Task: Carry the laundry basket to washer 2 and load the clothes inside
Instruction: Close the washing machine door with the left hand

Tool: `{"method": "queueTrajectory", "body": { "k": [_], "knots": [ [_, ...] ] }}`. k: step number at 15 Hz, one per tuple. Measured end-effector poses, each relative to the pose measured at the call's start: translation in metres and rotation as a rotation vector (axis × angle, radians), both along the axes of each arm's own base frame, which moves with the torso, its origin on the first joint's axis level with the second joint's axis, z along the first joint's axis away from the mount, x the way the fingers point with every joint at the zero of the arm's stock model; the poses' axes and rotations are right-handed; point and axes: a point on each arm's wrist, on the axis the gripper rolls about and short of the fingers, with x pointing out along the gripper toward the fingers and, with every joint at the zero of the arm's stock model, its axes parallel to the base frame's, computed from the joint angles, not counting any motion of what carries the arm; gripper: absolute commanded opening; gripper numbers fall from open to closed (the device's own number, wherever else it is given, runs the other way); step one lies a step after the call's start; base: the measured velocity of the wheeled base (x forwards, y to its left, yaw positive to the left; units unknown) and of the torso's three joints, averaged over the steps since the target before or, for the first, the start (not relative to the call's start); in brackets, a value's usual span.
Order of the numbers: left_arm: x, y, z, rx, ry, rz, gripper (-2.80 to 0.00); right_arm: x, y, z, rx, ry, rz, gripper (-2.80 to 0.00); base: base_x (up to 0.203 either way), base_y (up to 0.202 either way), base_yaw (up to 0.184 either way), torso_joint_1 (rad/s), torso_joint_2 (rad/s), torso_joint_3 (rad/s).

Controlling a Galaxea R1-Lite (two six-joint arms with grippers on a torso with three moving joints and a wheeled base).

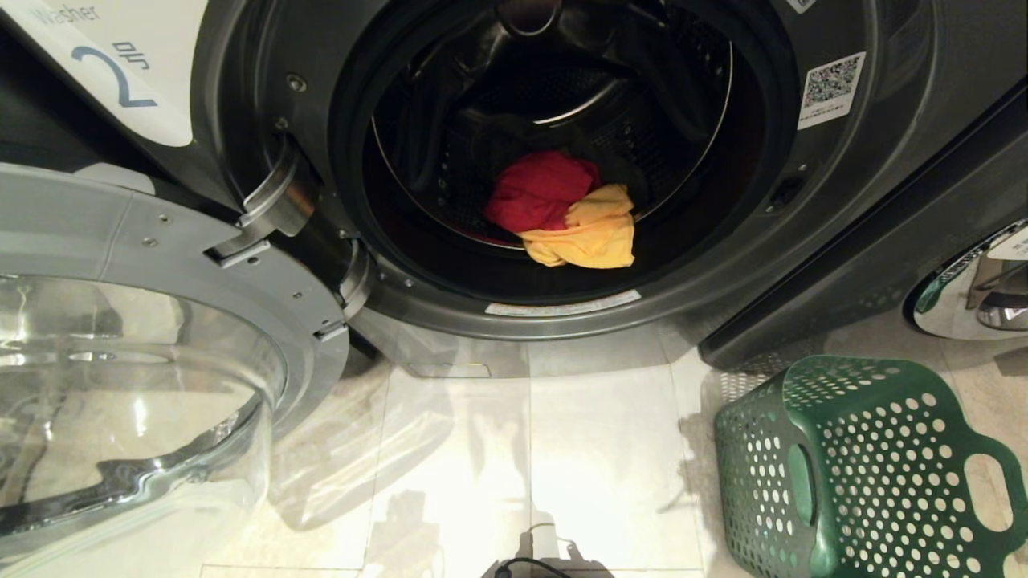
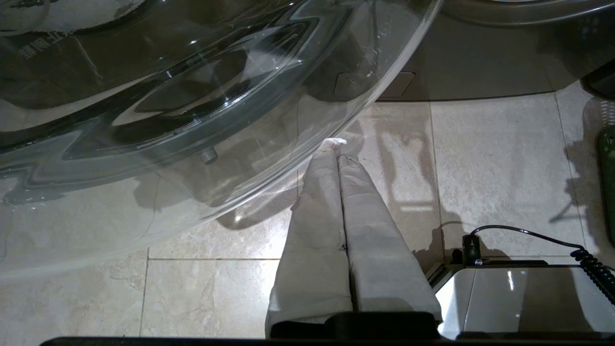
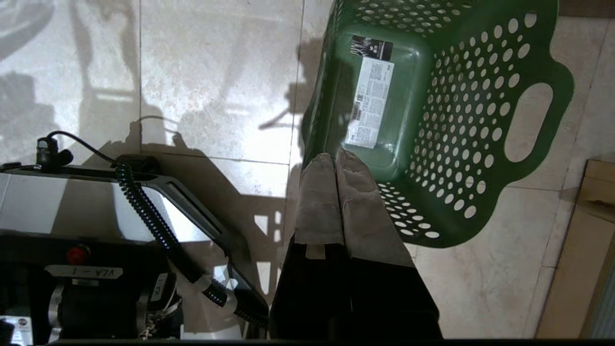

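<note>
Nearest to us, our right gripper (image 3: 335,161) hangs over the pale tiled floor (image 1: 450,449) with its cloth-wrapped fingers pressed flat together and nothing between them; its tips sit just above the near rim of the dark green perforated plastic laundry basket (image 3: 432,134), which stands on the floor to our right, and we see only a white label on its bottom, no garment in it. Our left gripper (image 2: 339,149) is likewise closed and empty, parked low beside the swung-open glass door (image 1: 136,385) on our left. Farther off, straight ahead, the dark grey front-load washer marked 2 (image 1: 875,160) stands open, and in its drum lie a red cloth piece (image 1: 534,189) and a yellow cloth piece (image 1: 590,233) touching it near the front lip; something dark behind may be the trousers, we cannot tell. We judge loading is about done, and what matters next is that the door lies left of us, nearer our left arm, its hinge on that side
</note>
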Motion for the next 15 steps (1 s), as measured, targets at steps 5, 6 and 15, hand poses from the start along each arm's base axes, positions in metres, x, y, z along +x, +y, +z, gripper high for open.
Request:
{"method": "queueTrajectory", "body": {
  "k": [5, 6, 15],
  "knots": [
    [0.000, 0.000, 0.000, -0.002, 0.000, 0.000, -2.80, -0.041, 0.001, -0.077, -0.031, -0.195, 0.019, -2.80, 0.000, 0.000, 0.000, 0.000, 0.00, 0.000],
    [0.000, 0.000, 0.000, -0.002, 0.000, 0.000, -2.80, -0.045, 0.001, -0.081, -0.042, -0.258, 0.031, -2.80, 0.000, 0.000, 0.000, 0.000, 0.00, 0.000],
    [0.000, 0.000, 0.000, -0.002, 0.000, 0.000, -2.80, -0.057, 0.001, -0.089, 0.009, -0.425, 0.015, -2.80, 0.000, 0.000, 0.000, 0.000, 0.00, 0.000]
  ]
}}
